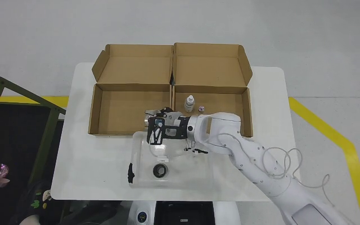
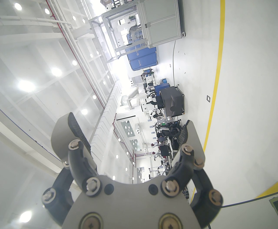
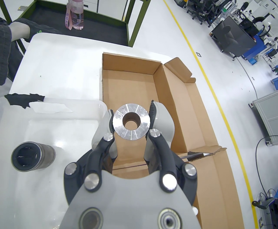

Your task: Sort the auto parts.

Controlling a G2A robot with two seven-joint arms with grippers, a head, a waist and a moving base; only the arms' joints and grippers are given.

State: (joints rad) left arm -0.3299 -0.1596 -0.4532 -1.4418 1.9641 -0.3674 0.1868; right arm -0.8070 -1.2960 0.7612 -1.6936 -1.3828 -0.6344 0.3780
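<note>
Table [image 1: 79,163], white with rounded corners, on a pale glossy hall floor. At its left stands a green frame [image 1: 22,93] around a dark mat. The right wrist view shows a pink bottle [image 3: 75,17] standing on that mat.

Clear bin [image 1: 185,174] at the table's near edge, black tape [image 1: 130,172] on its left wall. Inside it one linear bearing [image 1: 161,171] stands on end, dark bore up.

Behind the bin, two open cardboard boxes sit side by side, flaps folded back. The left box [image 1: 124,112] has a bare floor. The right gripper [image 1: 154,125] hangs where the bin's far rim meets this box's near wall. Its fingers are clamped on a metal ring [image 3: 139,131], flat face up, over the box's near edge.

The right box [image 1: 225,107] holds a white bottle-shaped part [image 1: 190,103], upright near its left wall. A small piece [image 1: 201,108] is just beside it.

A yellow line [image 1: 320,124] crosses the floor right of the table.

The left gripper [image 2: 130,123] has its fingers spread and holds nothing. It points out into the hall at ceiling lights, blue cabinets and workbenches.

Hard to make out:
- In the top view the ring is lost among the right gripper's fingers.
- How high the ring sits above the cardboard cannot be told.
- The small piece is too small to identify.
- In the right wrist view the gripper body cuts off the left box's near wall.
</note>
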